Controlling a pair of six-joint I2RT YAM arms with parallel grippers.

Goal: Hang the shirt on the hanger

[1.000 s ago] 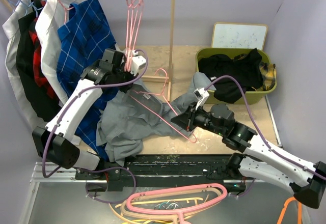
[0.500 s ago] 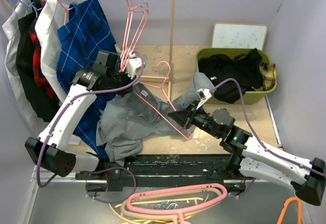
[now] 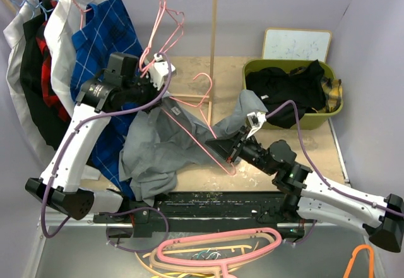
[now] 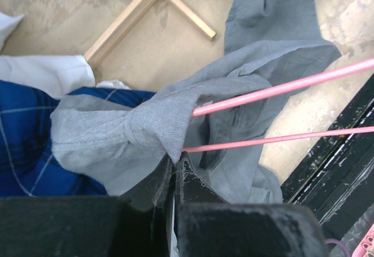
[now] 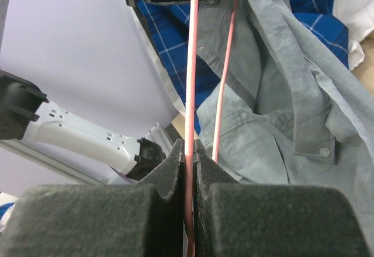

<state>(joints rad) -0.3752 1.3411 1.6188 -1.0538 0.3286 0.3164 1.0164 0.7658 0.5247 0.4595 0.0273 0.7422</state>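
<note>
The grey shirt hangs bunched between the two arms, lifted above the table. The thin pink hanger runs through it, hook up near the wooden post. My left gripper is shut on a fold of the shirt; in the left wrist view the cloth is pinched at the fingertips and two pink hanger wires come out of it. My right gripper is shut on the hanger's wire, with the shirt draped beside it.
A wooden rack holds a blue checked shirt, other garments and spare pink hangers. A green bin with black clothes stands back right. Thick pink hangers lie below the table's front edge.
My left gripper has risen, lifting the shirt's fold higher. My right gripper has shifted slightly left and up with the hanger. The spare hangers on the rail have swung.
</note>
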